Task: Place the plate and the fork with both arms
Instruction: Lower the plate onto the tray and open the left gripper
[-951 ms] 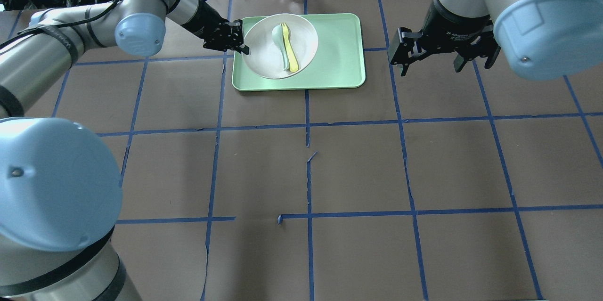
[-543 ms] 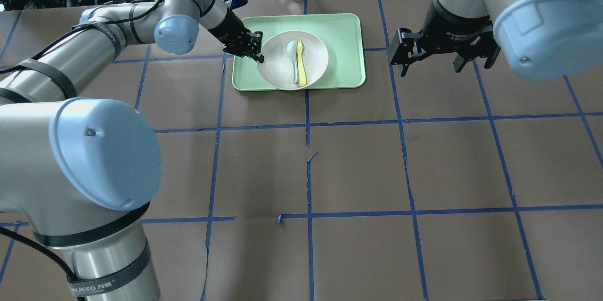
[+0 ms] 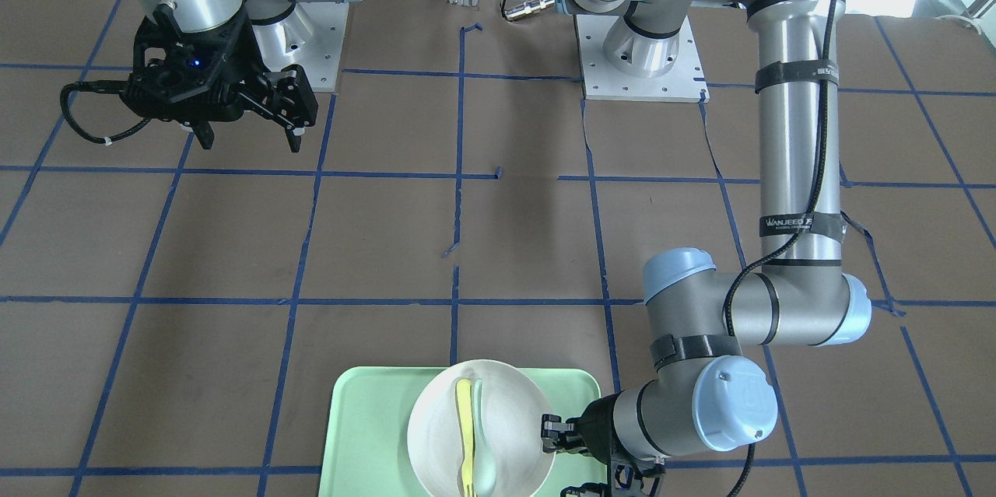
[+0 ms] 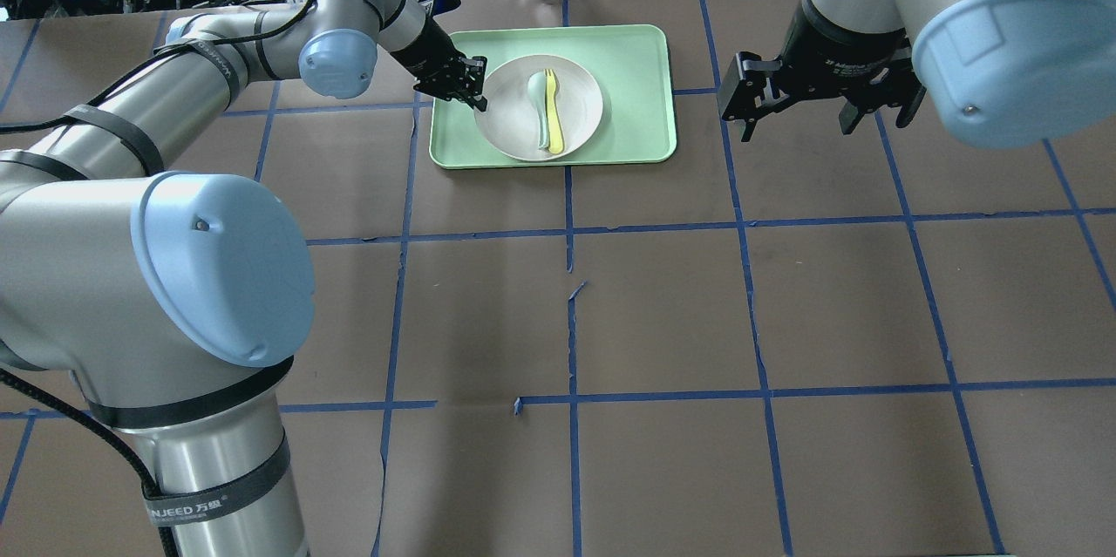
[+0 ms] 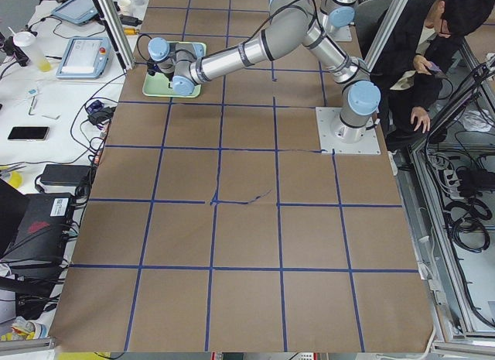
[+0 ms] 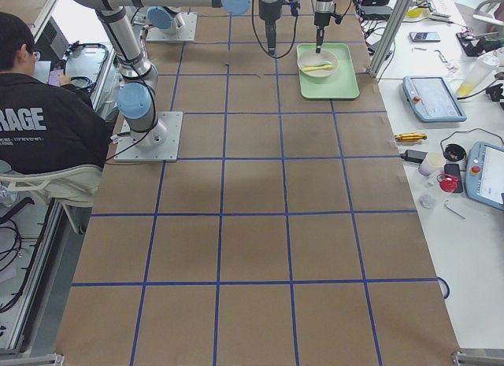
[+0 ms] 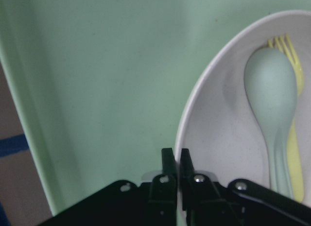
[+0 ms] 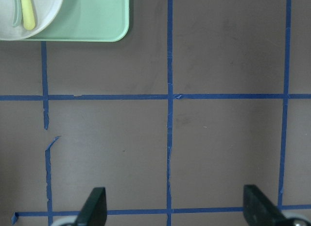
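The off-white plate (image 4: 577,95) is over the mint-green tray (image 4: 636,86) at the far middle of the table. I cannot tell whether it rests on the tray. The yellow fork (image 4: 552,114) lies in the plate beside a pale green spoon (image 4: 537,93). My left gripper (image 4: 478,97) is shut on the plate's left rim. In the left wrist view its fingers (image 7: 168,164) pinch the rim of the plate (image 7: 223,129), with the fork (image 7: 293,138) behind the spoon (image 7: 272,90). My right gripper (image 4: 798,125) is open and empty, hovering right of the tray.
The table is brown paper with a blue tape grid. The right wrist view shows the tray's corner (image 8: 97,22) at top left and bare grid below the right gripper (image 8: 177,211). Cables and devices lie beyond the far edge. An operator (image 6: 39,90) sits beside the robot's base.
The left arm has swung, carrying the plate with fork and spoon towards the near right over the tray, where it now looks smaller. The right arm has not moved.
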Controlling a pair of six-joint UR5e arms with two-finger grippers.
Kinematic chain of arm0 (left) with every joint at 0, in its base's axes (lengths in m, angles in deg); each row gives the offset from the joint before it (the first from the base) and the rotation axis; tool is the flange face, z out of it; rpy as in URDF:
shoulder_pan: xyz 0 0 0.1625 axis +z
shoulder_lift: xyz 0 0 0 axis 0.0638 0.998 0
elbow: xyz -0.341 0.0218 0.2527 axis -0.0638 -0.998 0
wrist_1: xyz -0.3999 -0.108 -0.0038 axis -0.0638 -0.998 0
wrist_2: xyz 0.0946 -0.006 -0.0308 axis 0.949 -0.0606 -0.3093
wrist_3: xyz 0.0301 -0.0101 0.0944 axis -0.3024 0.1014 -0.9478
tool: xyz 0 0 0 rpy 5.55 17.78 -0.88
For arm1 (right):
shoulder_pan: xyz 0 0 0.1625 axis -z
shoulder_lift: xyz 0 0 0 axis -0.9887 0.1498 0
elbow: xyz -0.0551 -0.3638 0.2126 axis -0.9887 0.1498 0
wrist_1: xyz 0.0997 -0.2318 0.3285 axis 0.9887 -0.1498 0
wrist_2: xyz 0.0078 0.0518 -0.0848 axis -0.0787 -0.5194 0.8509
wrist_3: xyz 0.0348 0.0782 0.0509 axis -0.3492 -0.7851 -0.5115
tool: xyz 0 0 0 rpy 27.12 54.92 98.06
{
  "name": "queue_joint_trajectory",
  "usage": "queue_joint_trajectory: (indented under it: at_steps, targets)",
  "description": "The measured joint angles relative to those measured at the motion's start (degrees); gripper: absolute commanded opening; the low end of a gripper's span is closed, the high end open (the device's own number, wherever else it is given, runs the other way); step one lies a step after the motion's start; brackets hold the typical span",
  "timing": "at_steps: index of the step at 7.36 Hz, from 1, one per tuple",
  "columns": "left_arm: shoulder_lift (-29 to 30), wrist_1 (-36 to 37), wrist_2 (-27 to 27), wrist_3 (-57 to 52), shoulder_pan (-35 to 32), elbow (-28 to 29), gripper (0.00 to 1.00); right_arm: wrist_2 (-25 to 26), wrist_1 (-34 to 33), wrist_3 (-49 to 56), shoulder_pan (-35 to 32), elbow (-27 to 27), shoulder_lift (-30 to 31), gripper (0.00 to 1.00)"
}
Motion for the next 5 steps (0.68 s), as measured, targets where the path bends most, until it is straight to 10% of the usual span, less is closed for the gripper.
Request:
queue_joint_trajectory:
  at_steps: [5]
  targets:
    - [2.2, 0.1, 0.0, 2.6, -0.1, 3.5, 0.00, 0.0, 0.0, 0.0, 0.0, -0.1, 0.0, 1.00]
